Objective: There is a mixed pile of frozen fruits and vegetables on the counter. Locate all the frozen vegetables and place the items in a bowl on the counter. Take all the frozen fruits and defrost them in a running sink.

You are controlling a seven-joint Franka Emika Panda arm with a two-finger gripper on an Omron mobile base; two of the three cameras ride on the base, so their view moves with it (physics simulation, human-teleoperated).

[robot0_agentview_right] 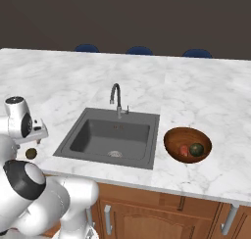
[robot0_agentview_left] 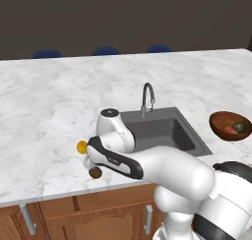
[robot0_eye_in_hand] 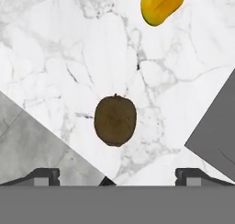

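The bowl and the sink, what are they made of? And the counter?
The bowl looks like wood: dark reddish-brown, with a soft sheen. The sink looks like dull dark grey metal or stone; its matte look leaves that open. Its faucet seems dark metal, slightly shiny. The counter looks like polished white marble, going by its grey veins.

The counter [robot0_agentview_left: 59, 101] looks like polished white marble with grey veins, over brown wooden cabinet fronts [robot0_agentview_right: 147, 213] with metal handles; the sink [robot0_agentview_right: 110, 135] is matt dark grey and smooth, its faucet [robot0_agentview_right: 116, 98] dark metal. The bowl [robot0_agentview_right: 188, 144] is reddish-brown wood with a soft sheen; the olive-brown ball [robot0_eye_in_hand: 115, 120] looks dull and faintly rough; the yellow-orange ball [robot0_eye_in_hand: 162, 4] smooth.
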